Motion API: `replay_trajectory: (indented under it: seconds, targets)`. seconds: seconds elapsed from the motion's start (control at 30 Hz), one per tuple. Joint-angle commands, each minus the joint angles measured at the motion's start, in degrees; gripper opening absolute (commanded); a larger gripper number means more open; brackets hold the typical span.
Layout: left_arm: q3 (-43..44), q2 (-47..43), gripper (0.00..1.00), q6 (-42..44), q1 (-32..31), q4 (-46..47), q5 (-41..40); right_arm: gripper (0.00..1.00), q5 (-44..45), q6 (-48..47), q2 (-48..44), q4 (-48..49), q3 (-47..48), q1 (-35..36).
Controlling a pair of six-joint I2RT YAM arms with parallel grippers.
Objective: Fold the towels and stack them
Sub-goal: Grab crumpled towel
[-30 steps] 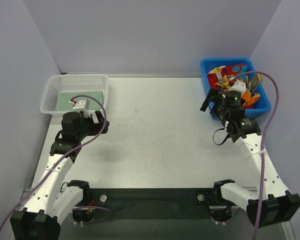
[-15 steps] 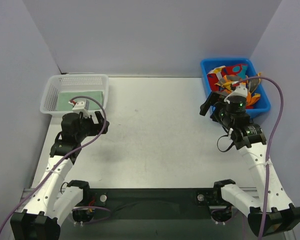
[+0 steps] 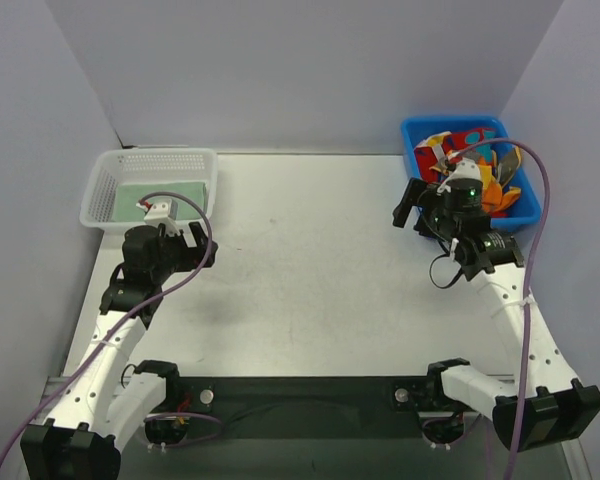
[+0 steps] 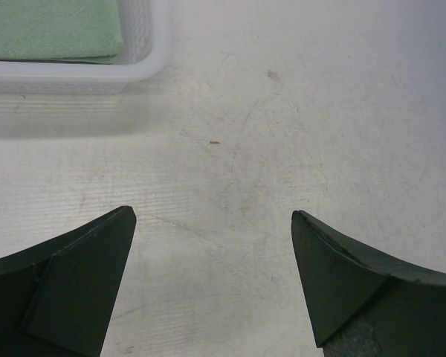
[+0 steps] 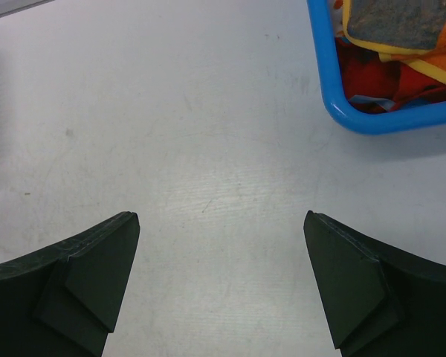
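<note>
Scuffed matte tabletop (image 3: 310, 260) bears white mesh basket (image 3: 160, 160) holding flat green towel (image 3: 185, 192).

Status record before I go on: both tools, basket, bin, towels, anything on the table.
left tool: open, empty, above bare table just short of the basket
right tool: open, empty, above bare table beside the bin
white basket: far left corner; one green towel lying flat inside
blue bin: far right corner; heap of crumpled towels, red and orange, with a grey patch on top
towels on table: none visible
</note>
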Motion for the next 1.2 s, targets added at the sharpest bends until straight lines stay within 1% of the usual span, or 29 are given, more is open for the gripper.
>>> replay_trajectory:
  seconds: [0.0,0.2,0.23,0.33,0.37,0.43,0.5,0.53,0.57,0.63,0.67,0.8,0.83,0.87,0.97,1.07,1.1,1.17]
  targets:
    - [0.3,-0.3,0.97,-0.2,-0.1,2.2,-0.1,0.98,0.6,-3.0,3.2,0.1,4.5,0.0]
    - [0.9,-0.5,0.98,-0.5,0.0,1.3,-0.7,0.95,6.5,-8.0,10.8,0.1,11.1,0.0]
    - [0.9,-0.5,0.97,-0.7,0.0,1.3,-0.6,0.95,8.3,-8.6,13.2,0.2,12.4,0.1]
    - [0.9,0.0,0.97,-0.9,0.0,0.9,-0.5,0.90,11.9,-10.6,18.7,0.2,16.7,0.0]
    - [0.9,0.1,0.97,-0.9,0.0,0.8,-0.6,0.88,15.3,-10.6,20.1,0.2,17.6,-0.6]
    - [0.9,0.6,0.97,-0.9,0.0,0.8,-0.5,0.84,16.9,-10.4,24.4,0.6,20.6,-2.6]
    - [1.0,1.1,0.98,-0.9,0.0,0.5,-0.5,0.83,19.6,-9.9,27.5,0.7,23.1,-4.3]
    - [1.2,1.3,0.97,-0.9,0.0,0.6,-0.5,0.82,20.3,-9.7,30.6,0.8,24.2,-5.3]
    - [1.1,1.5,0.98,-0.8,0.0,0.6,-0.4,0.82,20.9,-9.0,32.1,0.9,26.8,-7.2]
    - [1.3,2.2,0.97,-0.8,0.0,0.3,0.0,0.77,21.2,-8.3,36.9,1.3,29.4,-9.1]
    - [1.5,2.5,0.97,-0.7,0.0,0.3,0.1,0.76,20.8,-7.4,38.6,1.3,31.9,-10.7]
    - [1.8,4.2,0.98,-0.7,0.0,-0.3,0.7,0.76,20.6,-7.8,47.4,2.5,38.6,-13.4]
    - [1.9,4.6,0.98,-0.6,0.1,-0.4,0.9,0.76,20.9,-8.1,50.8,2.5,40.0,-13.7]
    - [2.0,5.2,0.97,-0.6,0.0,-0.4,0.9,0.76,20.9,-8.1,52.7,2.6,42.9,-14.0]
    - [2.3,6.5,0.97,-0.4,0.1,-0.8,1.3,0.76,19.4,-7.7,58.3,2.6,46.8,-15.7]
    - [2.5,7.0,0.97,-0.3,0.1,-0.8,1.4,0.69,19.0,-8.2,61.7,2.6,50.0,-16.6]
    - [2.5,7.2,0.97,-0.2,0.1,-0.9,1.5,0.61,19.1,-9.0,62.1,2.7,50.4,-16.7]
    - [2.6,7.2,0.97,-0.2,0.1,-0.9,1.6,0.52,18.7,-10.0,62.5,3.0,50.4,-16.7]
